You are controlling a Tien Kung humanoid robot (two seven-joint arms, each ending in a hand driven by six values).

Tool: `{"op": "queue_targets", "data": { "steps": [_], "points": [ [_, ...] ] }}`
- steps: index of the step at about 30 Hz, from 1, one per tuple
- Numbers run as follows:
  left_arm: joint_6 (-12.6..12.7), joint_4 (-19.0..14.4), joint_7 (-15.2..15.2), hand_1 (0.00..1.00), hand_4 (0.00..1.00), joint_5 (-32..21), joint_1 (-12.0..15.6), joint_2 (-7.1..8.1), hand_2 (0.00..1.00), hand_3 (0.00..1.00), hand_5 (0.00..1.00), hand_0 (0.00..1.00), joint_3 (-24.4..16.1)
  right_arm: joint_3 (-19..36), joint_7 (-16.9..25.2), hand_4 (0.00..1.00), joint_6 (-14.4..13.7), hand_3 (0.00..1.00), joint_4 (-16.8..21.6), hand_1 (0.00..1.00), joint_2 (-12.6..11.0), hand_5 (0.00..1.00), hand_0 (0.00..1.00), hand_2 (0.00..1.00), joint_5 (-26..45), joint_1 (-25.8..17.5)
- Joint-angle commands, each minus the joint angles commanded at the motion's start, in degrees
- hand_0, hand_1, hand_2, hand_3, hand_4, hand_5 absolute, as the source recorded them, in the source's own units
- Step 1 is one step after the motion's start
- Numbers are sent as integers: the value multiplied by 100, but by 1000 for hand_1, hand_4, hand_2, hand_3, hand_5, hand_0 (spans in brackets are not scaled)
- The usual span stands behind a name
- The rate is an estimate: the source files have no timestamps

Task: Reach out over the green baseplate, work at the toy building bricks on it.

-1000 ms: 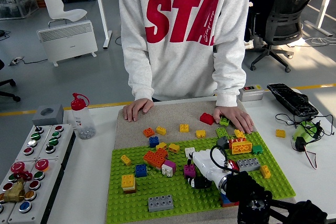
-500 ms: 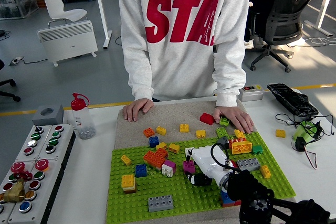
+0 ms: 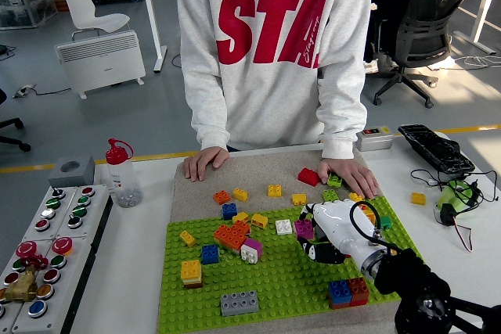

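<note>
- Baseplate [image 3: 274, 287]: green, studded, laid on a beige mat [image 3: 258, 170] in the middle of the white table [image 3: 125, 271].
- Bricks scattered on it: orange cluster [image 3: 231, 235], blue brick [image 3: 210, 253], yellow brick [image 3: 191, 271], grey brick [image 3: 239, 302], white-and-purple piece [image 3: 250, 250], blue-and-red pair [image 3: 348, 291] near the front right.
- More small bricks are seen on the mat behind the plate, among them a red one [image 3: 308, 177].
- Right hand [image 3: 333, 232]: white shell on a black arm, reached over the plate's right half, fingers curled down by a purple brick [image 3: 304, 230]; a grasp can't be confirmed.
- Person's hands [image 3: 205, 163] are rested flat on the mat's far edge.
- Table left: button panel [image 3: 47, 248], bottle [image 3: 121, 174]. Right: keyboard [image 3: 434, 149], wired green part [image 3: 458, 197].
- Room: heater [image 3: 100, 60], office chairs.
</note>
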Motion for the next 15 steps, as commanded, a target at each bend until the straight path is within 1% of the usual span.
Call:
{"op": "queue_targets", "data": {
  "steps": [1,6,7,12,13,15],
  "points": [
    [2,0,0,699,364,0,5,-1,683,623,998,690,-3,49,7,584,-19,552,102,507,-88,263,497,542,-30,-82],
    [7,0,4,699,364,29,35,-9,683,623,998,690,-27,339,48,584,-159,552,785,507,-671,263,497,542,-228,-628],
    [9,0,4,699,363,35,40,-11,683,623,998,690,-31,397,52,580,-183,551,900,577,-771,259,646,552,-263,-732],
    [12,0,6,699,363,68,60,-19,683,623,998,690,-41,651,75,580,-299,551,1440,577,-1123,259,646,552,-376,-1221],
    [12,0,5,699,363,69,63,-21,684,623,998,690,-37,709,80,578,-333,552,1531,679,-1186,256,998,566,-405,-1324],
    [13,0,3,699,363,72,69,-24,684,623,998,690,-36,801,95,578,-389,552,1674,679,-1288,256,998,566,-444,-1526]
  ]
}}
